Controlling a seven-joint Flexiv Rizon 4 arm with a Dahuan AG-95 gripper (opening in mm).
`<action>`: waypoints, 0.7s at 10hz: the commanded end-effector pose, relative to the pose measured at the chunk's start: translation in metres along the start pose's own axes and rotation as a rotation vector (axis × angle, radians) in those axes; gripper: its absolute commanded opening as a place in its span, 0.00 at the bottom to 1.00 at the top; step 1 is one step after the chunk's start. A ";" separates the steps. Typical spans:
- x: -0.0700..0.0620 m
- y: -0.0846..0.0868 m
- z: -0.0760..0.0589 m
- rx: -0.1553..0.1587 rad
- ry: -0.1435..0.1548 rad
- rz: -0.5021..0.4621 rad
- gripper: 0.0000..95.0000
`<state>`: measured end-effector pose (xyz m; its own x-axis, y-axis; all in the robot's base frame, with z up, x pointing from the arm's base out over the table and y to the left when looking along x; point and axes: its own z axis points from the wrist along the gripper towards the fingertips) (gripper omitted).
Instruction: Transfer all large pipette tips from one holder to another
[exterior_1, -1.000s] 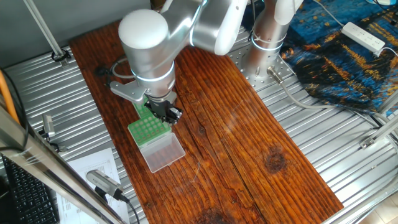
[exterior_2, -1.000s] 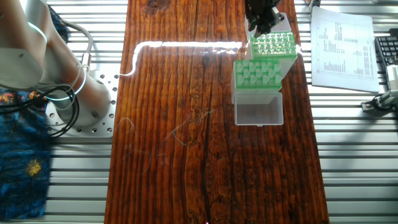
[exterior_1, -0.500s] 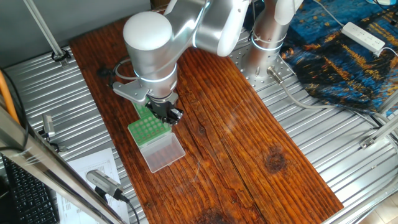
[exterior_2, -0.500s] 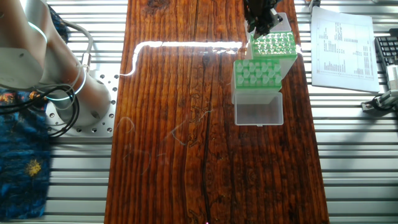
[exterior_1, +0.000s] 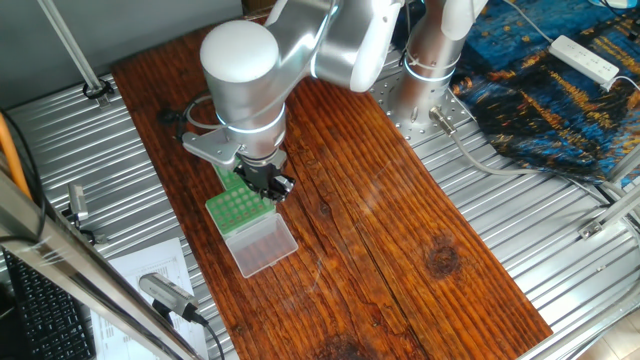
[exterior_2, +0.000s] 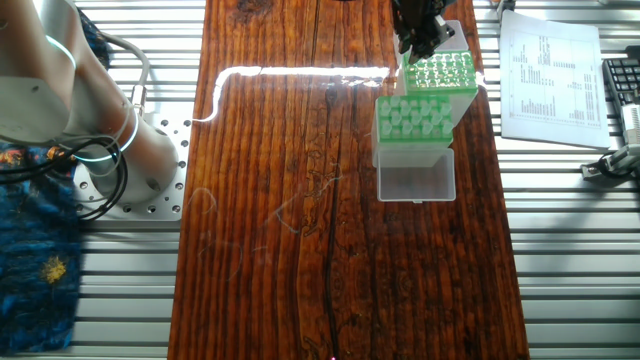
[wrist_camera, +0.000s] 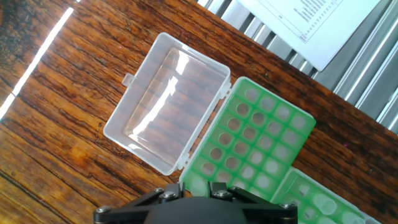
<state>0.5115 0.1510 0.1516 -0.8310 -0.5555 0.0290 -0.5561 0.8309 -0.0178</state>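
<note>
Two green holders stand side by side on the wooden table. One holder (exterior_2: 413, 118) (wrist_camera: 273, 94) has a clear lid (exterior_2: 417, 175) (wrist_camera: 165, 102) folded open beside it. The other holder (exterior_2: 441, 72) (wrist_camera: 320, 202) lies behind it. Large pipette tips (wrist_camera: 272, 163) show as pale rounds in part of the lidded holder's grid; other holes look dark. My gripper (exterior_2: 416, 45) (exterior_1: 270, 185) (wrist_camera: 196, 186) hovers over the holders' edge, its fingers (wrist_camera: 217, 186) drawn close together with nothing hanging below them. The fingertips themselves are visible.
A printed paper sheet (exterior_2: 550, 75) lies on the metal grating right of the table, with a keyboard (exterior_2: 622, 85) beyond it. The arm's base (exterior_2: 120, 150) stands at the left. A patterned cloth (exterior_1: 560, 90) and a power strip (exterior_1: 585, 58) lie behind.
The arm has shifted very slightly to the right above the holders. The holders and the lid have not moved.
</note>
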 end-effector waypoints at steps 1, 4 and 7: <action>-0.001 0.000 0.001 0.000 -0.006 0.005 0.20; -0.002 0.001 0.001 0.003 -0.007 0.010 0.20; -0.004 0.003 0.002 0.010 -0.006 0.013 0.20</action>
<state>0.5136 0.1557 0.1490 -0.8379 -0.5453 0.0234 -0.5458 0.8375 -0.0282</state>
